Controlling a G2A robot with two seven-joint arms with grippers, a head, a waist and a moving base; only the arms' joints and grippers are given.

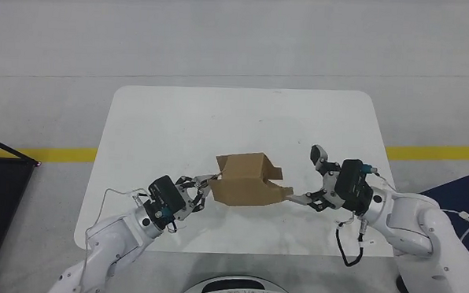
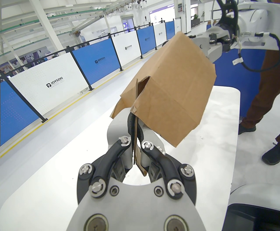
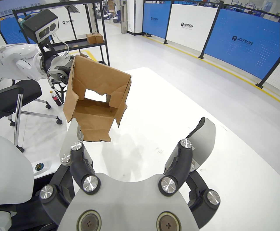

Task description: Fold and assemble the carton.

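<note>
The carton [image 1: 247,181] hangs mid-frame over the tabletop [image 1: 180,120], its long axis running from arm to arm. The left gripper [image 1: 208,182] has its fingers clamped on the frame-left flap. The right gripper [image 1: 306,177] has its fingers apart at the opposite flap.

My arms [image 1: 408,225] are smooth white shells with a black cable [image 1: 342,247] looping at the wrist. My left gripper [image 2: 134,123] and right gripper [image 3: 139,131] share silver plates [image 3: 129,203], black curved links [image 3: 179,157], shiny round screws [image 3: 90,182] and grey fingers [image 3: 207,133]
</note>
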